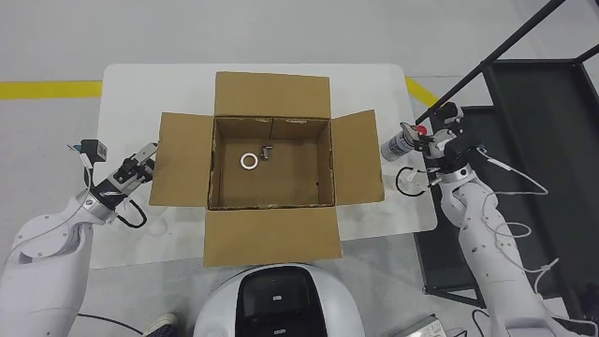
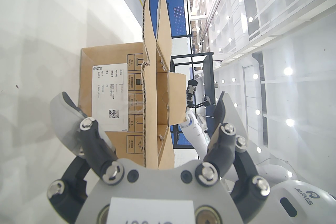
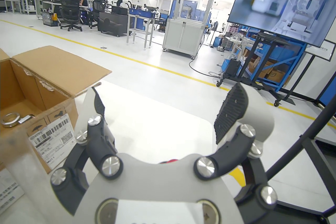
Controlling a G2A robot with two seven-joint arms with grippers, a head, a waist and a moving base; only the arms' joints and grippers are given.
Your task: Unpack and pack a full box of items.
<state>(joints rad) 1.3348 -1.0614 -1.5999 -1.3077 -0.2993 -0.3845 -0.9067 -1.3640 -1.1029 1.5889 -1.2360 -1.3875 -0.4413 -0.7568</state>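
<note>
An open cardboard box (image 1: 271, 94) stands mid-table with all its flaps spread out. On its floor lie a metal ring (image 1: 250, 160) and a small metal piece (image 1: 268, 153); the right wrist view looks in at the ring (image 3: 10, 119) and the piece (image 3: 25, 118). My left gripper (image 1: 140, 164) is open just outside the left flap, facing the box's labelled side (image 2: 110, 57), fingers (image 2: 63, 107) empty. My right gripper (image 1: 436, 137) stands open beyond the right flap, with nothing between its fingertips (image 3: 236, 96). A grey can with a red cap (image 1: 399, 142) stands beside it on the table.
A black metal rack (image 1: 533, 150) stands close against the table's right edge, with a slanted black bar above it. A black cable loop (image 1: 407, 183) hangs by the right wrist. Bare white table (image 1: 159, 84) lies behind and left of the box.
</note>
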